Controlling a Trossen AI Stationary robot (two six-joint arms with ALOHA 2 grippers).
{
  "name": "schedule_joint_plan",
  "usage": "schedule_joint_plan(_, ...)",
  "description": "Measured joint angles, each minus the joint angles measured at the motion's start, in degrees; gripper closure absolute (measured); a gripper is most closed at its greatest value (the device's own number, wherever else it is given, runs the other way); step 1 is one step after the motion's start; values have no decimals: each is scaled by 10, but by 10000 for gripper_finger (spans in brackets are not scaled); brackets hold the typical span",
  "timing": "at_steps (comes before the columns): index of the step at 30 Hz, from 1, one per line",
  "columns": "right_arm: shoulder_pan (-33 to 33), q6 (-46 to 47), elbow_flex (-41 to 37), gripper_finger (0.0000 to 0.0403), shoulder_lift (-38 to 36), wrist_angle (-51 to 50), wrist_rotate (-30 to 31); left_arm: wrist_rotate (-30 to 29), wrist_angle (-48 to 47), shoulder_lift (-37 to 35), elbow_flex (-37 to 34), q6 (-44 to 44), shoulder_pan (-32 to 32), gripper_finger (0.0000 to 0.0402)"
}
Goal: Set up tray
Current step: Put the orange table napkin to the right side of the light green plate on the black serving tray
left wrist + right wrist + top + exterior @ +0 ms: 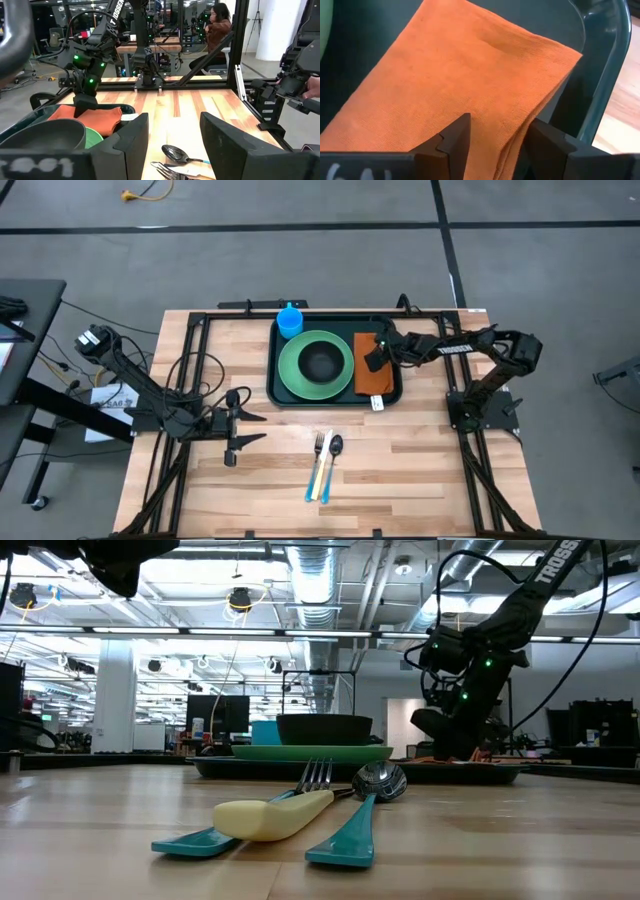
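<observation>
Table (pixel 420 470): we see pale wooden planks with visible grain, framed by dark rails
Tray (pixel 340 402): we read it as dark green plastic, smooth and slightly glossy, rectangular with rounded corners and a raised rim; it lies flat near the table's far edge, roughly at the middle of that edge, its long axis running along the edge
Plate (pixel 298 378): round, light green, smooth, lying in the tray's middle and left part
Bowl (pixel 321 363): dark, round, sitting on the plate
Cup (pixel 290 321): blue, standing in the tray's far left corner
Cloth (pixel 368 380): orange woven fabric, folded into a long rectangle, flat on the tray's right part beside the plate, with a small white tag at its near end
Cutlery (pixel 324 462): we count a fork, a spoon and a cream-handled piece, with teal handles, lying together on the bare wood near the table's near edge, well apart from the tray
Right gripper (pixel 496 131): low over the cloth at the tray's right side; its fingers stand apart with the folded edge of the cloth between them, and we cannot tell whether they pinch it
Left gripper (pixel 243 428): waits over the table's left part, fingers spread, holding nothing
</observation>
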Motion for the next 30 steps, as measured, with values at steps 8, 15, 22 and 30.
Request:
schedule_joint_plan(8, 0, -29, 0, 234, 0, -12, 0, -3, 0, 0, 0, 0, 0, 233)
schedule_joint_plan(15, 0, -25, 0, 220, 0, -10, 1, -3, 0, 0, 0, 0, 0, 233)
schedule_joint_plan(22, 0, -25, 0, 179, 0, 7, 0, -3, -1, 0, 0, 0, 0, 233)
schedule_joint_plan(30, 0, -25, 0, 150, -9, -15, 0, -2, -1, 0, 0, 0, 0, 233)
